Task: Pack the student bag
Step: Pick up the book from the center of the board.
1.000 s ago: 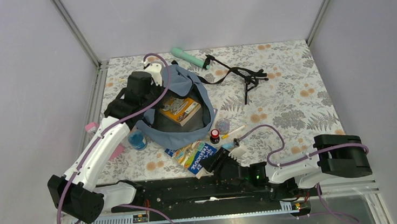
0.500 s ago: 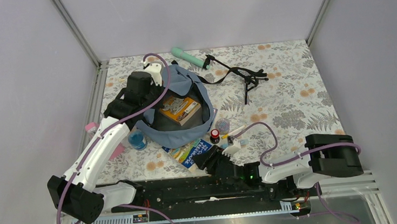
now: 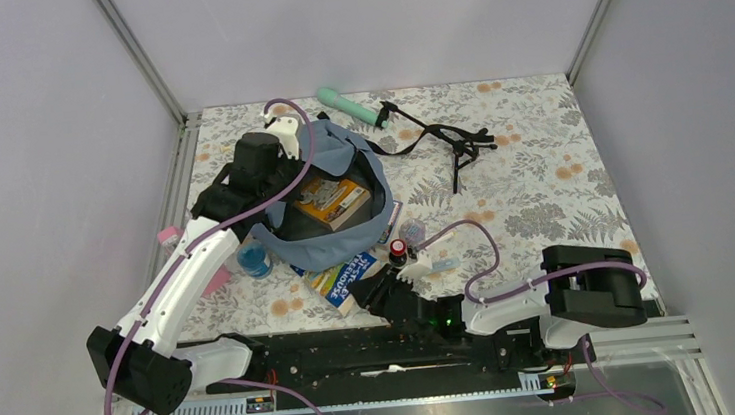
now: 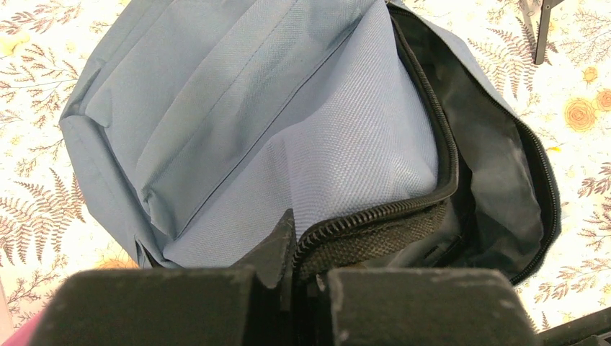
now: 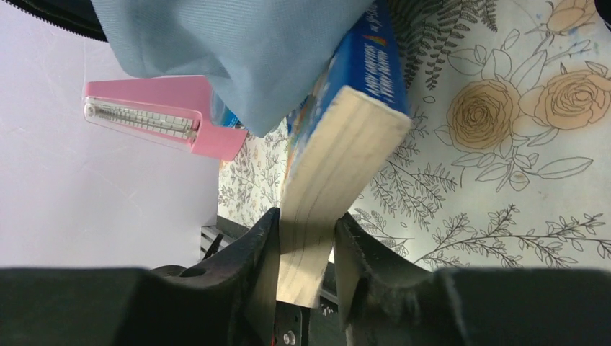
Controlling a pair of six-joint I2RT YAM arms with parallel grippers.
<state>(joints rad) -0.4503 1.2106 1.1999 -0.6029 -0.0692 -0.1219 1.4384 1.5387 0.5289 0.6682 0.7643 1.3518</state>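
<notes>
The left hand [image 4: 292,270] is pressed together on the zippered rim of the student bag [image 4: 288,130], pinching fabric and zipper between its fingers. The slate-blue bag spreads away ahead of that hand, and its mouth gapes open to the hand's right, showing dark lining. Seen from above, an orange book [image 3: 333,198] lies inside the open bag just past the left hand. The right hand [image 5: 306,249] pinches a blue book [image 5: 346,137] by its page edge, one finger against each cover. Ahead of this hand, the bag's fabric overlaps the book's far end above the floral bench [image 5: 504,180]. A pink stapler [image 5: 155,115] lies beyond that fabric, off to one side of the hand.
</notes>
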